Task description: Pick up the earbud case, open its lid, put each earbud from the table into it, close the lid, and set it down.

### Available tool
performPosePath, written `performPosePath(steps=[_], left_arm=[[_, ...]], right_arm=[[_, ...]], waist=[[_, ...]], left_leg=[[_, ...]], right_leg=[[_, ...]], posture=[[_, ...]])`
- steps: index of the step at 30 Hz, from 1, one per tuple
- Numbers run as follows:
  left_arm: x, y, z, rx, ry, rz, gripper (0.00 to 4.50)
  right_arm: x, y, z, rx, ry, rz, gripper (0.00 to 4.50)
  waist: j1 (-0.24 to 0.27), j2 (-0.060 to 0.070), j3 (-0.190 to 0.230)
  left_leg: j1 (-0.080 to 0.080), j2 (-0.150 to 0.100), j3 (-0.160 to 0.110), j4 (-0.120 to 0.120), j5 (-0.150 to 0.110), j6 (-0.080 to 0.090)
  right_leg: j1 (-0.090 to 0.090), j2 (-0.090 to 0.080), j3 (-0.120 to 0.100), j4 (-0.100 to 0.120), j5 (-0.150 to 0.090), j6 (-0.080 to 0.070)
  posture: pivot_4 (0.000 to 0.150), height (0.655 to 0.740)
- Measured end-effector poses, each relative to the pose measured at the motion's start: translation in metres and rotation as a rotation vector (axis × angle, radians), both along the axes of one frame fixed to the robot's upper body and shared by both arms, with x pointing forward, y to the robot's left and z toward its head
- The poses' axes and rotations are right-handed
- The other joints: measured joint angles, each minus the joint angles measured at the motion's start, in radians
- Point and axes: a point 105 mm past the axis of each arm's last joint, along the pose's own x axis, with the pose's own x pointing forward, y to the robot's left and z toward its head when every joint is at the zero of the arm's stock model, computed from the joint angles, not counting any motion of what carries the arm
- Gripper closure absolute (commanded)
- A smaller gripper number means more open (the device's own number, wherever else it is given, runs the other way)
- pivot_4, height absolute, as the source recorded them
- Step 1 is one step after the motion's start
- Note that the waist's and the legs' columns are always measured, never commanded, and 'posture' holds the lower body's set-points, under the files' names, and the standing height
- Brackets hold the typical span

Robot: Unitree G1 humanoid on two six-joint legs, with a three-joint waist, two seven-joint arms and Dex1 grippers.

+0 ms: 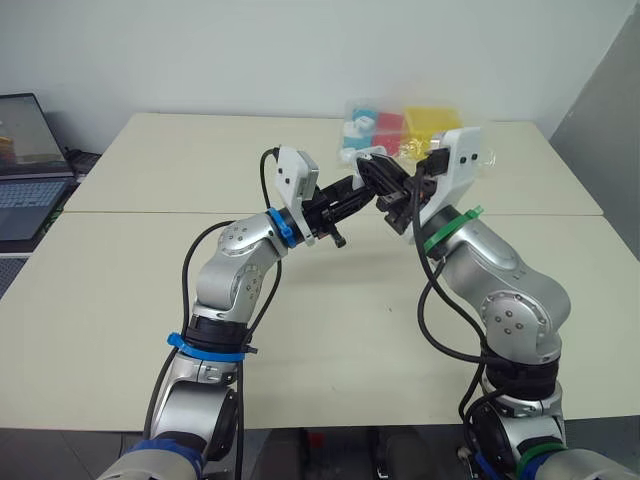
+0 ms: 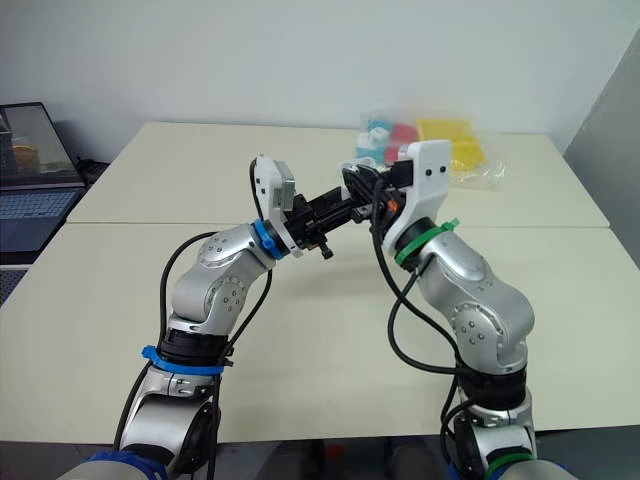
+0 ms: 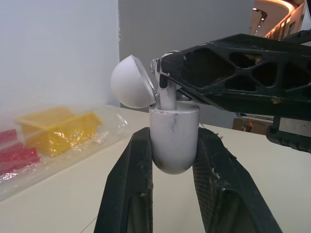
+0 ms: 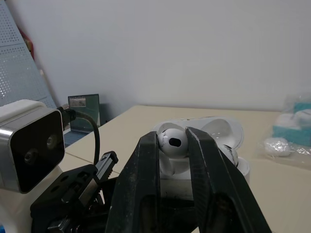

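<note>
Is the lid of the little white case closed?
No, the lid stands swung open above the case, an earbud at its mouth.

A: Case?
B: White case [image 3: 174, 141], upright, lid [image 3: 132, 81] hinged open, clamped in left gripper [image 3: 174, 135].
A: Earbud?
B: White earbud [image 4: 173, 141], stem partly inside case, pinched by right gripper [image 4: 172, 136].

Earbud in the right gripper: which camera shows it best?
The right wrist view: the earbud sits pinched in the right gripper, over the open earbud case. The left wrist view shows its stem entering the case. In the eye views it is too small to make out.
</note>
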Motion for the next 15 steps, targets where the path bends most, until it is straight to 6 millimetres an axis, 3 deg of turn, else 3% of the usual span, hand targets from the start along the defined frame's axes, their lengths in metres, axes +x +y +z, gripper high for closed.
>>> performPosePath(steps=[3,4,8,15], left_arm=[[-0.0001,-0.0002,0.0004,0.001,-0.001,-0.002,3.76],[0.0,-0.0003,0.0005,0.001,-0.002,-0.003,3.76],[0.0018,0.0,0.0014,0.0,0.0,0.006,3.76],[0.0022,0.0002,0.001,0.0,0.002,0.006,3.76]], right_arm=[[-0.0003,-0.0002,0.0003,0.001,-0.001,-0.001,4.08],[-0.0003,-0.0003,0.0004,0.001,-0.002,-0.001,3.37],[-0.0024,0.0024,0.0008,-0.001,-0.007,0.018,2.07],[-0.0031,0.0034,0.0008,-0.004,-0.009,0.021,2.07]], waist=[[0.0,0.0,0.0],[0.0,0.0,0.0],[0.0,0.0,0.0],[0.0,0.0,0.0]], left_leg=[[0.0,0.0,0.0,0.0,0.0,0.0],[0.0,0.0,0.0,0.0,0.0,0.0],[0.0,0.0,0.0,0.0,0.0,0.0],[0.0,0.0,0.0,0.0,0.0,0.0]], right_leg=[[0.0,0.0,0.0,0.0,0.0,0.0],[0.0,0.0,0.0,0.0,0.0,0.0],[0.0,0.0,0.0,0.0,0.0,0.0],[0.0,0.0,0.0,0.0,0.0,0.0]], posture=[[0.15,0.74],[0.15,0.74],[0.15,0.74],[0.15,0.74]])
